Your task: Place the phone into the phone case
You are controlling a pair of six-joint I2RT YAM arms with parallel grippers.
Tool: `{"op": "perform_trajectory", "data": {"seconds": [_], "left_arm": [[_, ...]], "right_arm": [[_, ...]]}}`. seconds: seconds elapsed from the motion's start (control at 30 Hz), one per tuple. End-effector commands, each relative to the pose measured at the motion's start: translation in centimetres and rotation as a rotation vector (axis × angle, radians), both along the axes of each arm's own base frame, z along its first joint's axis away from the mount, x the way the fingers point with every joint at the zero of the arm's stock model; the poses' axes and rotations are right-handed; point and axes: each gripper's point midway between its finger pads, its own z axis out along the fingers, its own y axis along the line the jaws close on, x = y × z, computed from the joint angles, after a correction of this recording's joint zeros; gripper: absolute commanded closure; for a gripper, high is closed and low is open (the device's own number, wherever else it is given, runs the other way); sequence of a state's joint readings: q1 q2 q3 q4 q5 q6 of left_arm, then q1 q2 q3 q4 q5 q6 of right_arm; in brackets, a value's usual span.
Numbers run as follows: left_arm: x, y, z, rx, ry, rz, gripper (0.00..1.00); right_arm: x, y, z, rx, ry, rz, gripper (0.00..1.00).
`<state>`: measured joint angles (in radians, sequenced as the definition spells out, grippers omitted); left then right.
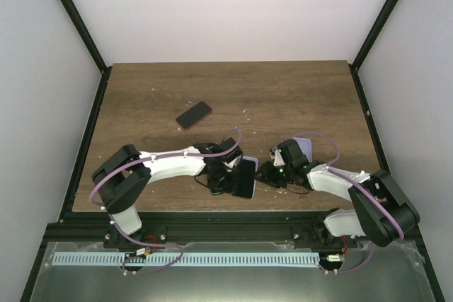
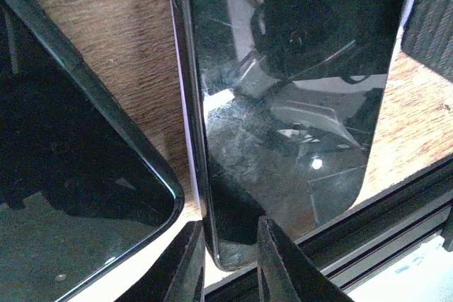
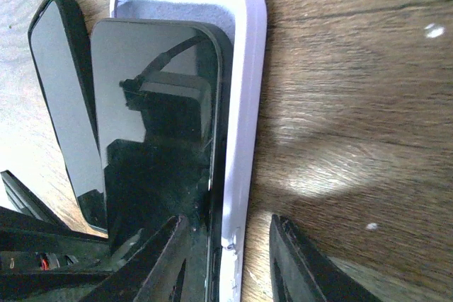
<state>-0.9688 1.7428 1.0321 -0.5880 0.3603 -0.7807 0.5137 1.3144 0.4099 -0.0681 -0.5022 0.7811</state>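
Observation:
A black phone (image 3: 163,125) lies partly inside a pale lavender case (image 3: 244,90) near the table's front edge. In the top view they sit together (image 1: 245,178) between the two grippers. My left gripper (image 2: 230,263) is closing on the phone's (image 2: 283,104) near corner, one finger on the glass and one at the outer edge. My right gripper (image 3: 226,266) is open. Its fingers straddle the case's long side wall, with the right finger (image 3: 297,266) clear of the case over bare wood. In the top view the left gripper (image 1: 225,169) and right gripper (image 1: 271,173) face each other.
A second dark slab (image 3: 64,97), a phone or black case, lies right beside the phone, and also shows in the left wrist view (image 2: 71,175). Another dark phone (image 1: 194,114) lies farther back on the table. A pale lavender object (image 1: 303,146) sits behind my right wrist. The metal front rail (image 2: 396,217) is close.

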Motion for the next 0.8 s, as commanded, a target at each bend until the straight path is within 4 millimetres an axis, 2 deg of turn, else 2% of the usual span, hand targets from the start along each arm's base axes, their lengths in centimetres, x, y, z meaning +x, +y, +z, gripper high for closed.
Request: {"op": "perform_trajectory", "data": {"seconds": [0.0, 0.2, 0.53, 0.67, 0.77], "left_arm": [[0.9, -1.9, 0.5, -0.036, -0.018, -0.019, 0.79], [2.1, -2.8, 0.9, -0.017, -0.051, -0.033, 0.86], [3.8, -3.4, 0.7, 0.003, -0.088, 0.009, 0.92], [4.9, -3.2, 1.3, 0.003, -0.107, 0.047, 0.92], [5.2, -2.5, 2.2, -0.005, -0.118, 0.071, 0.84]], "right_arm": [[-0.6, 0.6, -0.2, 0.012, 0.012, 0.012, 0.69], [-0.9, 0.9, -0.4, 0.009, 0.019, 0.015, 0.7], [-1.5, 1.4, -0.6, 0.013, 0.031, 0.012, 0.72], [-1.2, 1.1, -0.3, -0.004, 0.02, -0.007, 0.73], [-0.6, 0.5, 0.2, -0.05, -0.01, -0.027, 0.72]]}}
